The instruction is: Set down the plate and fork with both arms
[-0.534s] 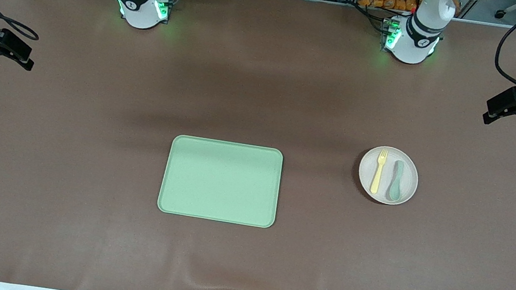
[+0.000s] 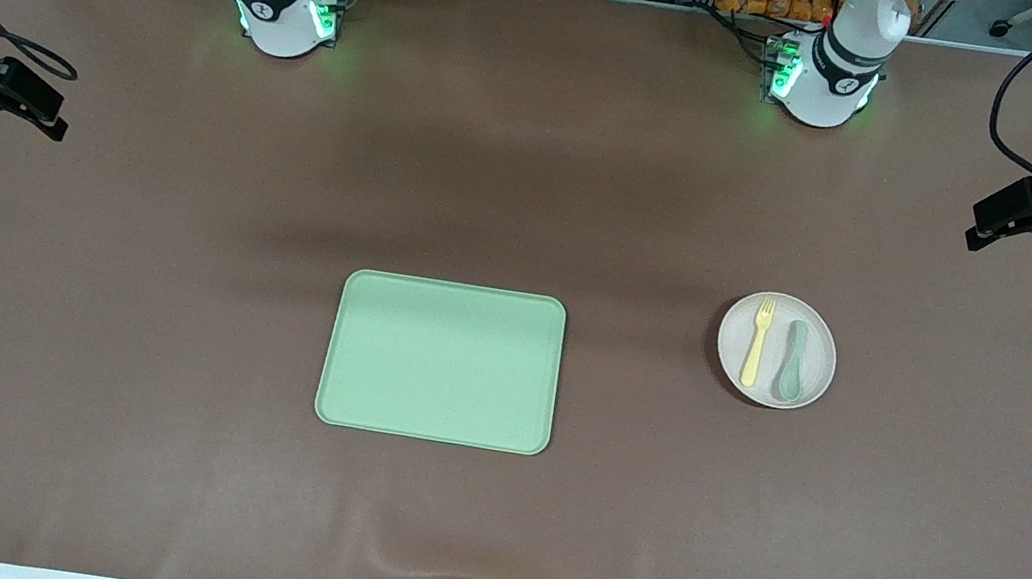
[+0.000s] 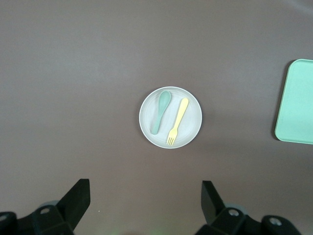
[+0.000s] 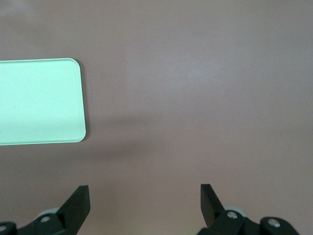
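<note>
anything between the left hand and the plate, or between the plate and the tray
Nothing visible. The left hand hangs open, high over bare table, looking onto the plate. Fork and spoon lie on the plate. Only bare table separates it from the tray.

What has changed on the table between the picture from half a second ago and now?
Almost nothing. The left gripper, open and up at the left arm's end of the table, has shifted very slightly. The right gripper, also open, waits unmoved at its own end. The plate with the fork and spoon, and the tray, stayed put.
</note>
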`<state>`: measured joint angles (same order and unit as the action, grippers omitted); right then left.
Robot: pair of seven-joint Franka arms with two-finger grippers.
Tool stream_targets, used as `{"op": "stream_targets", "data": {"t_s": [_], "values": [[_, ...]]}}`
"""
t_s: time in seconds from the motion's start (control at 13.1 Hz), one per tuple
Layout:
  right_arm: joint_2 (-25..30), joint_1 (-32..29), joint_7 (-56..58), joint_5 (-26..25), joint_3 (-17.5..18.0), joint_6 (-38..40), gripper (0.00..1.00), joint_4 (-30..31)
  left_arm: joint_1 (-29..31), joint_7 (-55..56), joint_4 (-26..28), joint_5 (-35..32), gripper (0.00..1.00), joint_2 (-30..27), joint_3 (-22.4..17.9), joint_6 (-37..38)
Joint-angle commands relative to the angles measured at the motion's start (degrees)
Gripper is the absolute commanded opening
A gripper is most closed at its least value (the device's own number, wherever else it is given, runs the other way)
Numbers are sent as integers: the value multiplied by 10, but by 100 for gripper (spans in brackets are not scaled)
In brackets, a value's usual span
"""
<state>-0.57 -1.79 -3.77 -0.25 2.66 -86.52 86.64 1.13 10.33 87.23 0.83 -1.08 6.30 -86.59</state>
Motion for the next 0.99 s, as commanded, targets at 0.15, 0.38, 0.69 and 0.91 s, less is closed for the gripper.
{"op": "stream_targets", "data": {"t_s": [0.15, 0.38, 0.69, 0.91], "values": [[0, -12, 3, 0, 9, 4, 100, -4, 5, -11, -11, -7, 100, 6, 3, 5], [0, -13, 3, 0, 9, 3, 100, -4, 10, -12, 0, -3, 100, 25, -1, -1], [0, -12, 3, 0, 9, 4, 100, -4, 40, -92, 72, 14, 100, 69, -1, -104], [0, -12, 3, 0, 9, 4, 100, -4, 69, -151, 183, 37, 100, 78, -1, -246]]}}
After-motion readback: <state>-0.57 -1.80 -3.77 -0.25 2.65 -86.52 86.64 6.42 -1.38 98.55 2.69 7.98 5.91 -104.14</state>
